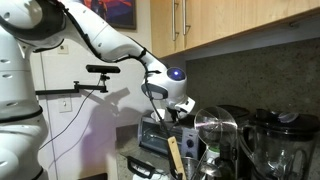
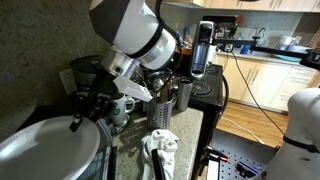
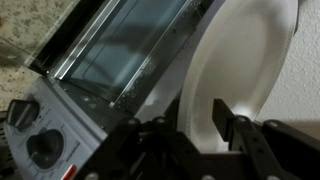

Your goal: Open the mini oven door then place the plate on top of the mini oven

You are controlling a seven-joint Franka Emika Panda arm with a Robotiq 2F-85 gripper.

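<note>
Plainly, the plate [image 3: 245, 60] sits within the parted tool [image 3: 183, 135].

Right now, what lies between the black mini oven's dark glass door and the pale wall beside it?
A round white plate fills that stretch; the wrist view shows it.

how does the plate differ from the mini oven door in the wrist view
The plate is plain white and opaque; the mini oven door is dark glass you can see through. The plate is round with a curved rim; the mini oven door is a straight-edged rectangle in a silvery frame. Both are broad, flat and smooth, seen side by side in the wrist view.
</note>
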